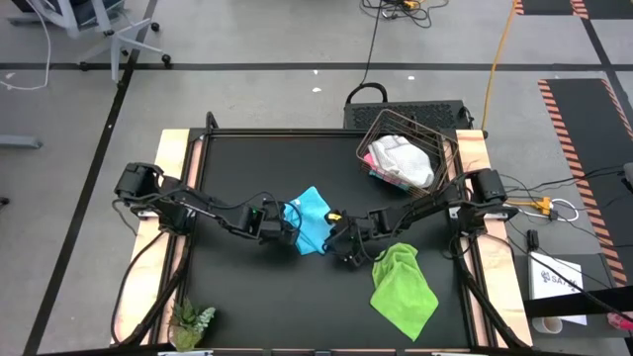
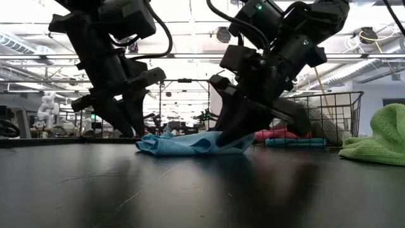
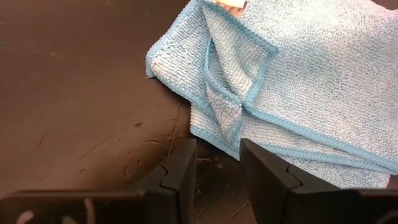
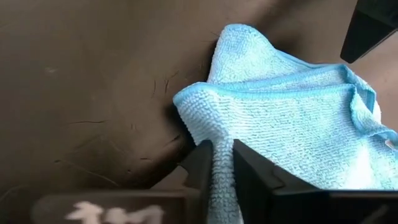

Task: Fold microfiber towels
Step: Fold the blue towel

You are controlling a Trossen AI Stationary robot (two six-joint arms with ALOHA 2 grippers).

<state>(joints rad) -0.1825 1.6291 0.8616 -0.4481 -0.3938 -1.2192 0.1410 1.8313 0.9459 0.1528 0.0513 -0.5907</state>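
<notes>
Right jaws pinch the blue towel (image 4: 298, 124)'s edge, apparently; left jaws stand apart, empty, beside it.

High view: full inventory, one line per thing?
Light blue microfiber towel: 1, blue, table centre, partly folded.
Lime green microfiber towel: 1, green, crumpled at right front.
Wire basket: 1, dark metal, right rear; holds a white-grey cloth, with pink and blue cloth beneath.
Small green plant: 1, left front corner.
Black table: 1.
Left gripper: open, at the blue towel's edge.
Right gripper: pinching a blue towel edge.
</notes>
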